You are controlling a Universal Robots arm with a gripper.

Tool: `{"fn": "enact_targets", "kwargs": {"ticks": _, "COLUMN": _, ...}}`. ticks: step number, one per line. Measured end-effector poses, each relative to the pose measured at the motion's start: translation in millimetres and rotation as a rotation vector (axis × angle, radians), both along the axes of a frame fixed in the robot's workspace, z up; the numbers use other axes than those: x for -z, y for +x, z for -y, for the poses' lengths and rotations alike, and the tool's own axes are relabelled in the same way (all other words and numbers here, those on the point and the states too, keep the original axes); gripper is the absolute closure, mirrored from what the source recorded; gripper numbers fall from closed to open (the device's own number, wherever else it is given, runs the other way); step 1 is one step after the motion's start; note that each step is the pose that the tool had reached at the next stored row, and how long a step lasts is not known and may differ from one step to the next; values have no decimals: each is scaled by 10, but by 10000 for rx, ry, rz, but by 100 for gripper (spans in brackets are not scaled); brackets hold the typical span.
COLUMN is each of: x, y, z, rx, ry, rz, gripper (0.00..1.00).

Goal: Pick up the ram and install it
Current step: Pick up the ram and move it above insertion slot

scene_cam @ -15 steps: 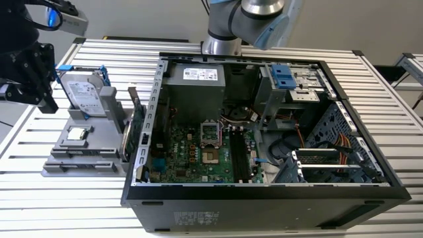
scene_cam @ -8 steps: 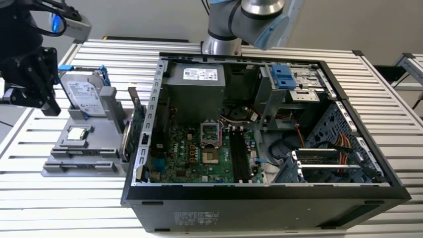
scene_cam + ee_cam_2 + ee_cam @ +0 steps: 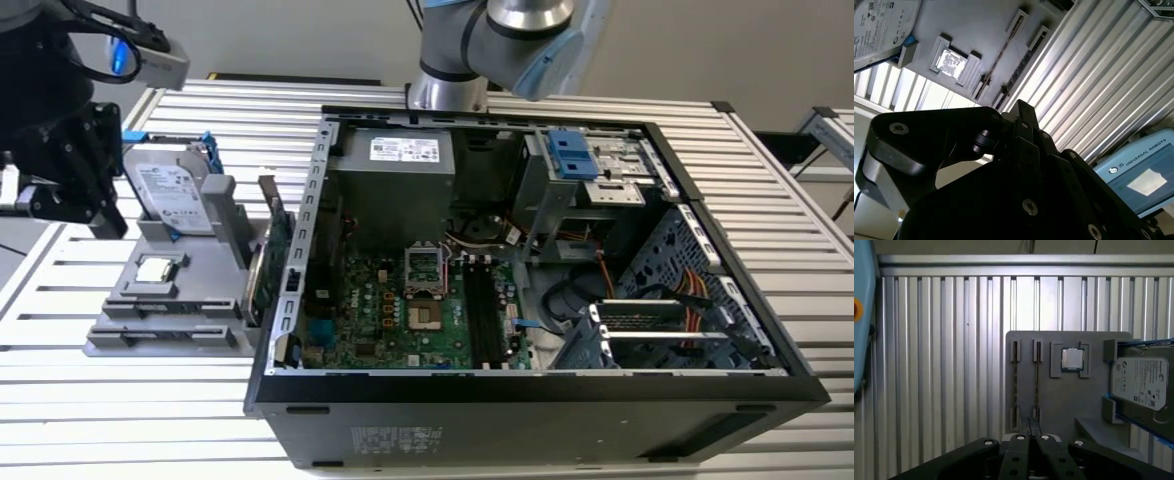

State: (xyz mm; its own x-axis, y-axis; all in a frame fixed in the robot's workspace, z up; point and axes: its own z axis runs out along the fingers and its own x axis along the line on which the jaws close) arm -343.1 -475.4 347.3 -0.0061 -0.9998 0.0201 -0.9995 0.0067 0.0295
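The ram shows as two thin dark strips standing edge-on in parallel slots of a grey holder (image 3: pixel 1094 405), one ram strip (image 3: pixel 1015 385) beside the other (image 3: pixel 1037 385). The second wrist view catches the same strips (image 3: pixel 1003 56). My gripper (image 3: pixel 1029 426) hangs above the holder's edge in line with the slots, apart from the strips, its black fingers pressed together with nothing between them. In the exterior view the gripper (image 3: pixel 94 215) hovers at the left, beside the holder (image 3: pixel 134 335).
The holder also carries a silver hard drive (image 3: pixel 1141 385) and a square processor chip (image 3: pixel 1072 359). An open computer case (image 3: pixel 534 395) with its green mainboard (image 3: pixel 400 310) fills the exterior view's middle on a slatted metal table (image 3: pixel 80 420). A blue-edged control tablet (image 3: pixel 1141 172) lies nearby.
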Motion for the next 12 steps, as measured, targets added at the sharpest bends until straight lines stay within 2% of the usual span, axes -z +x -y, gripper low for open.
{"fn": "enact_targets", "kwargs": {"ticks": 12, "x": 87, "y": 3, "z": -3, "rx": -1, "ry": -2, "rz": 0, "gripper": 100}}
